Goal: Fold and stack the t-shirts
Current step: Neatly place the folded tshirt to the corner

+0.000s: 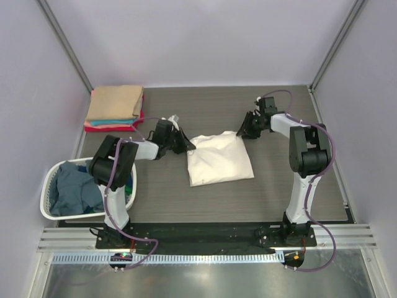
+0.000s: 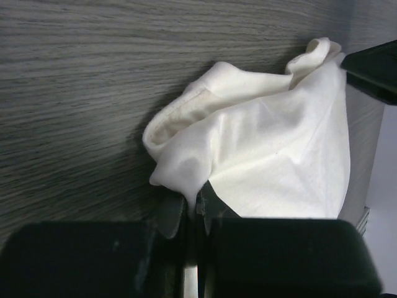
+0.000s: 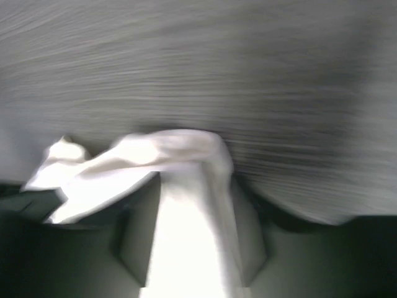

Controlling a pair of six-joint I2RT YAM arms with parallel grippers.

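The grey bench carries the cream-white t-shirt at its middle, loosely folded. The white basket sits at the left edge towards the near side. It holds a dusty-blue t-shirt, and the left arm's elbow overlaps its rim. In the far left corner a tan t-shirt tops a teal t-shirt and a red t-shirt. The left gripper pinches the cream shirt's far left corner, fingers almost together. The right gripper is opening to release its far right corner.
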